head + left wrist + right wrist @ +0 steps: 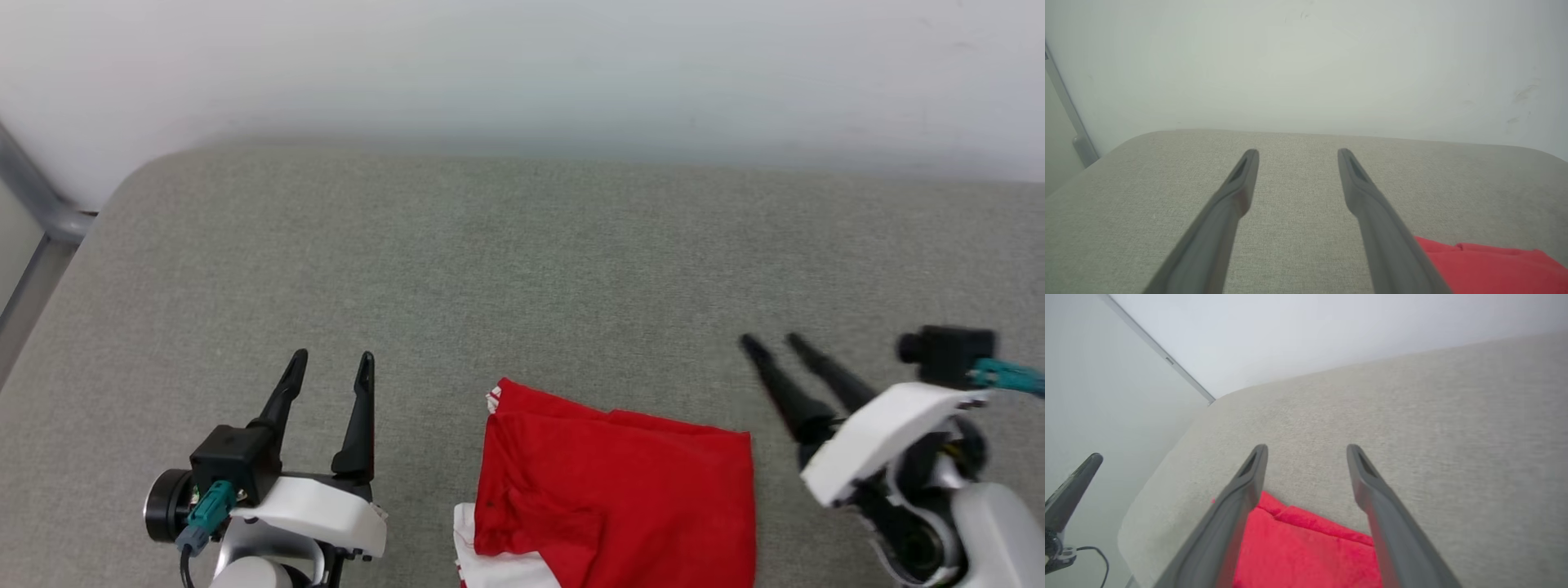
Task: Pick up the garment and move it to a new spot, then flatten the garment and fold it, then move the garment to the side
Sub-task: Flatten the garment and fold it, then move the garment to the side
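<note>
As it lies folded, the garment point(620, 490) looks rectangular.

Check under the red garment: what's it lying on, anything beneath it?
The garment lies folded on the grey upholstered surface. A white layer of it peeks from under the red at its left edge. Anything else beneath is covered by the cloth.

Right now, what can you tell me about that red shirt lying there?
The red shirt is soft matte cloth, folded into a rough, creased rectangle. White fabric shows at its lower left, a red-and-white trim at its upper left corner. It lies flat on the grey fabric surface, between the open left pincer and right pincer, touching neither.
</note>
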Motion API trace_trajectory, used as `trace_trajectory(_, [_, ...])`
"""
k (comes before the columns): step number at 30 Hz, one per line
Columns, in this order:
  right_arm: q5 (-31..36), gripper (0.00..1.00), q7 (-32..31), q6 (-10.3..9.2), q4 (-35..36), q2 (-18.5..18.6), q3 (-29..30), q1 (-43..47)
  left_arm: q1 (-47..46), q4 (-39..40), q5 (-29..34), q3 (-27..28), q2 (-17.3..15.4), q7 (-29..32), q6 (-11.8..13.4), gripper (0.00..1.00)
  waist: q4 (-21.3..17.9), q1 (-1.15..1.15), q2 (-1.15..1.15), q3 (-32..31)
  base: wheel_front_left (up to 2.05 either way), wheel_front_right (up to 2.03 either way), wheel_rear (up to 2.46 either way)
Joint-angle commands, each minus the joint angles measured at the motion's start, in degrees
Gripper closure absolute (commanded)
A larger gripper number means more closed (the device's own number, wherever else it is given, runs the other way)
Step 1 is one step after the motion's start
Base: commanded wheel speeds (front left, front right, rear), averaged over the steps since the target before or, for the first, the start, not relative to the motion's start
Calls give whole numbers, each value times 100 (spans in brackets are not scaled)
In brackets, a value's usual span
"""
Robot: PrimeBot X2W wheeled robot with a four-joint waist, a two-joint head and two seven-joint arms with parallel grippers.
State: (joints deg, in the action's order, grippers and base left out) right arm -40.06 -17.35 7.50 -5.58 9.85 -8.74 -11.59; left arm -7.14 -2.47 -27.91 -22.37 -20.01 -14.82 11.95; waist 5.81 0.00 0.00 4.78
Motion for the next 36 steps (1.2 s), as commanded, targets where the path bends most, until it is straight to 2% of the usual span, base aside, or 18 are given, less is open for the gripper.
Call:
trace_trajectory(1, [359,0,160,-2,94,17,362,149,79,6,29,20,-24,-31,54,0,-119,0,0,-99,0,0,0])
trace_trajectory(8, [1776,0,748,-2,795,47,1192,636,220,39,106,96,-50,-39,108,0,-300,0,0,-302,0,0,0])
trace_trajectory(15, [2625,0,1371,-2,1248,-62,1397,1163,412,61,223,216,-25,-48,119,0,-426,0,0,-514,0,0,0])
trace_trajectory(24, [2940,0,1543,-2,1426,-159,1230,1664,786,26,346,462,78,-49,59,0,-555,0,0,-686,0,0,0])
trace_trajectory(36, [2948,0,1241,-2,1700,-300,1284,1908,960,-122,494,720,291,-50,-151,0,-580,0,0,-763,0,0,0])
